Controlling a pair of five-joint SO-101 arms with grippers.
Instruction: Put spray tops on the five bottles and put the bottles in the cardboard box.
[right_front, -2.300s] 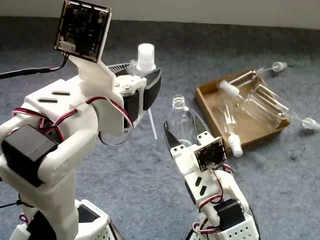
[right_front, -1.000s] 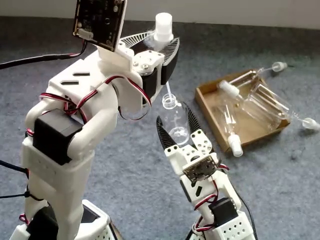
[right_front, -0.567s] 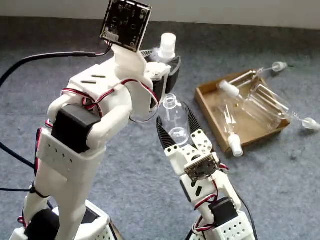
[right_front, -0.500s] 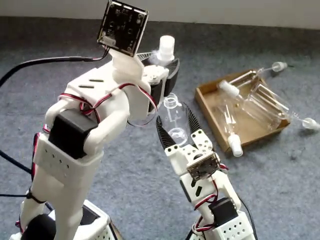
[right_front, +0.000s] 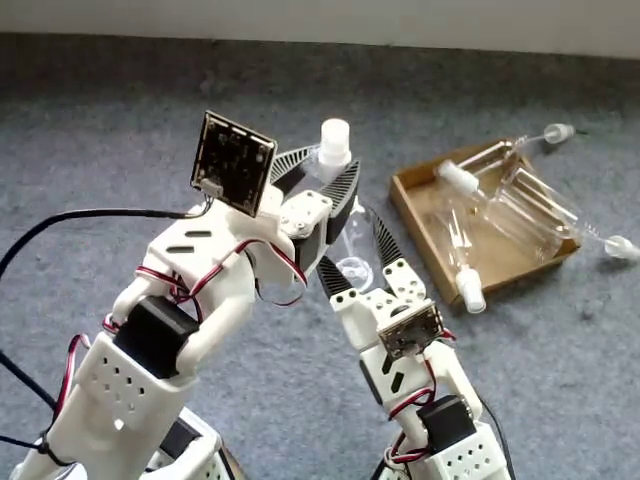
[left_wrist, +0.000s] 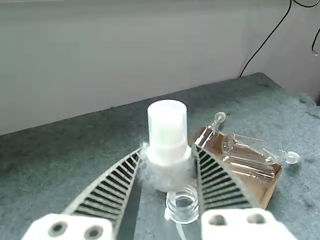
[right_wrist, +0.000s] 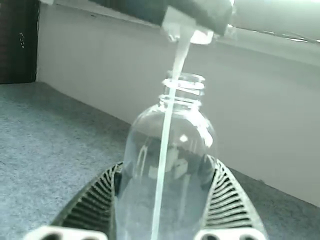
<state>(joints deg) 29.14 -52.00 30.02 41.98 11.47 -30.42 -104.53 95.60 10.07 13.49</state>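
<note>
A white spray top (right_front: 334, 137) is held in my left gripper (right_front: 328, 165), directly above the clear bottle (right_front: 353, 262). My right gripper (right_front: 352, 250) is shut on that bottle and holds it upright. In the left wrist view, the spray top (left_wrist: 166, 131) sits between the ribbed fingers (left_wrist: 112, 187), with the bottle's open mouth (left_wrist: 182, 202) just below. From the right wrist view, the thin dip tube (right_wrist: 166, 135) runs down from the top along the bottle (right_wrist: 167, 165); I cannot tell whether it is inside the neck.
The cardboard box (right_front: 410, 205) lies to the right on the grey carpet, with several capped clear bottles (right_front: 515, 205) lying in it. Three spray heads (right_front: 620, 247) stick out over its edges. The carpet left of the arms is bare.
My left arm has come down and forward, lowering the spray top toward the bottle's mouth. The right gripper has kept the bottle in place.
</note>
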